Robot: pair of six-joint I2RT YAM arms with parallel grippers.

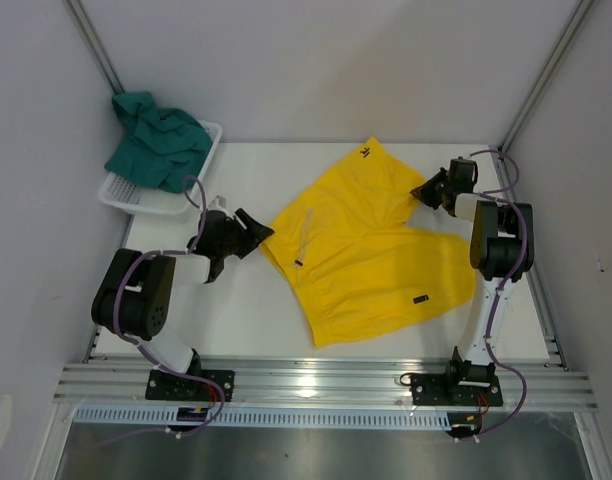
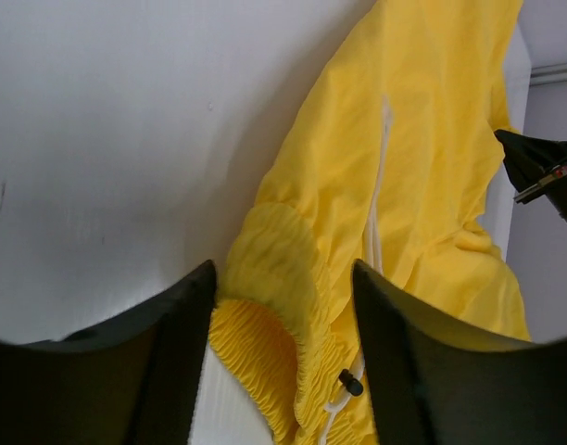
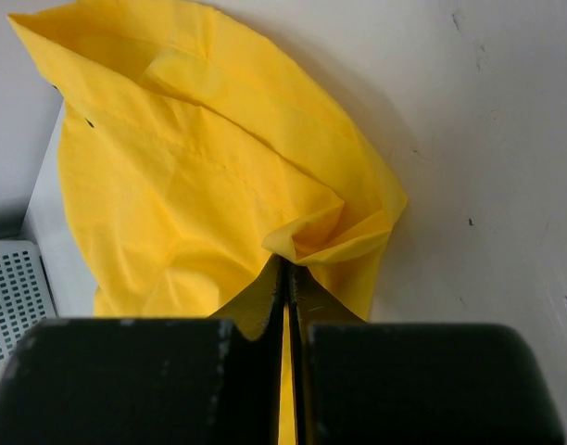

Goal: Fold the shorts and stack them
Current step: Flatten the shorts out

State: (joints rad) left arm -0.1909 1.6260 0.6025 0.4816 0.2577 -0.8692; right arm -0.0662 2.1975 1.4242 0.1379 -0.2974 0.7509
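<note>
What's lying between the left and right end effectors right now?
Only the yellow shorts, spanning from left end effector to right end effector, seen in the top view.

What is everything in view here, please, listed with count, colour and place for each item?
bright yellow fabric shorts: one pair, yellow with a pale drawstring, spread in the middle of the table between the two grippers
dark teal-green fabric shorts: one pair, teal-green, bunched in the basket
white plastic mesh basket: one, white, far left corner of the table
flat white table: one, white, under everything
left gripper: one, black, open, fingers either side of the yellow pair's gathered waistband
right gripper: one, black, shut on the yellow pair's fabric at its right edge
</note>
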